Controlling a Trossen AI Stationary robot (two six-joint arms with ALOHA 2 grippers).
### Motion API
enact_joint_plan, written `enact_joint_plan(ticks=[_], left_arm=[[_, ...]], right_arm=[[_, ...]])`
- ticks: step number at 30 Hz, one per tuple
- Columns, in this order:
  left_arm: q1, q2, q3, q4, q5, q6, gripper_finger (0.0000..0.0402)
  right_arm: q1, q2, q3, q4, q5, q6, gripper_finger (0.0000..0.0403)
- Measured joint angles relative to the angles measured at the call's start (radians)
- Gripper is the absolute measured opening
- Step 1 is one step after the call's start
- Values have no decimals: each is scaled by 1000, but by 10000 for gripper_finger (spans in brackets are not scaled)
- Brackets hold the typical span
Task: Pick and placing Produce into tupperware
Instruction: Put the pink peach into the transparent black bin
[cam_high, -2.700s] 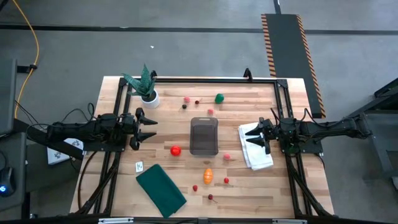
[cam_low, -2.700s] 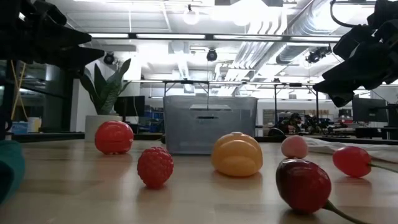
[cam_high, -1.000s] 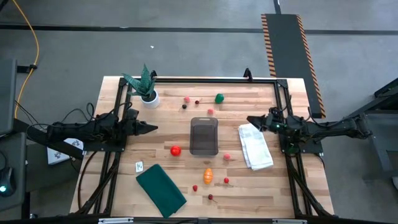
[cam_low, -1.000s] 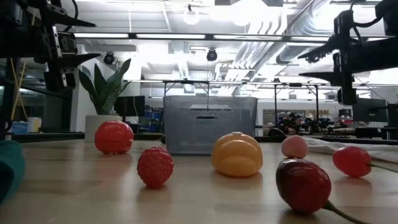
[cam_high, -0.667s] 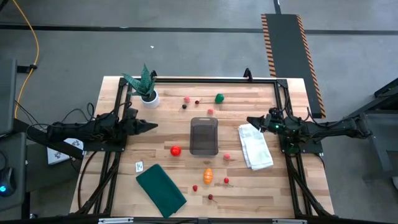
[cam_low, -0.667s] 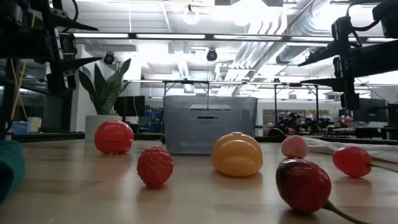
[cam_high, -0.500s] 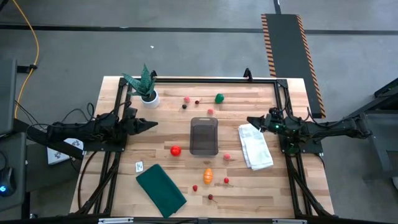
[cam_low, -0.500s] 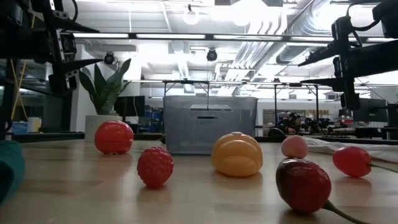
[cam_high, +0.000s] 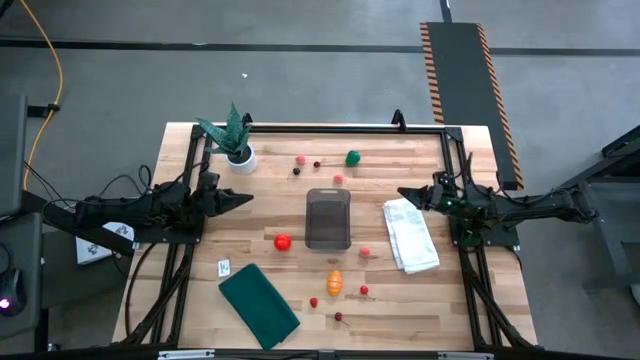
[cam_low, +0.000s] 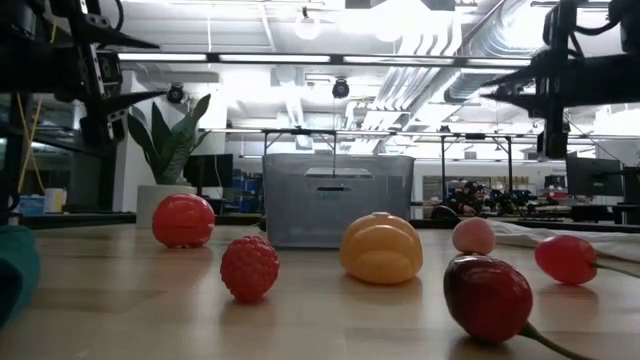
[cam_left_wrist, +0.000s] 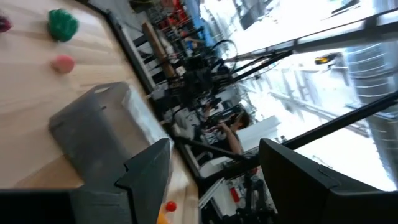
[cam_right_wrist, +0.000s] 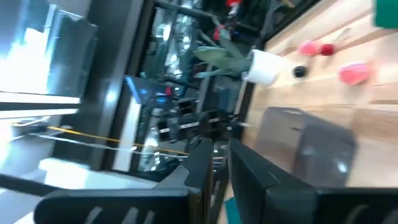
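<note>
High view shows you small, likely light, hard, roll-prone produce (cam_high: 283, 241) scattered around the tupperware (cam_high: 327, 218); pinch each across its middle; left gripper (cam_high: 236, 199) spread, right gripper (cam_high: 405, 193) nearly closed, empty.

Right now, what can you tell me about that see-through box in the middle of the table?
The tupperware is a small, grey-tinted clear plastic box, rectangular with rounded corners. It sits upright and lidless near the middle of the wooden table. Nothing shows inside it and neither gripper touches it. The red ball lies close beside it, apart.
</note>
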Motion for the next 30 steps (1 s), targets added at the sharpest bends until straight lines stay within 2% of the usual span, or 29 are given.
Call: enact_joint_plan(ticks=[3,10,14,19,25,28,30], left_arm=[[0,0,35,0,0,43,217],[0,1,157,5,0,161,120],[0,1,221,4,0,214,86],[0,12,288,1,-29,288,80],[0,101,419,-40,-90,421,88],[0,185,539,-119,-97,525,90],[0,252,646,-211,-109,586,90]], right_arm=[[0,0,0,44,0,0,42],[0,0,2,213,1,-57,42],[0,0,2,316,1,-112,42],[0,1,57,367,-5,-278,42],[-13,59,266,358,-6,-603,42],[-30,92,400,239,8,-727,42],[-45,109,499,65,23,-772,42]])
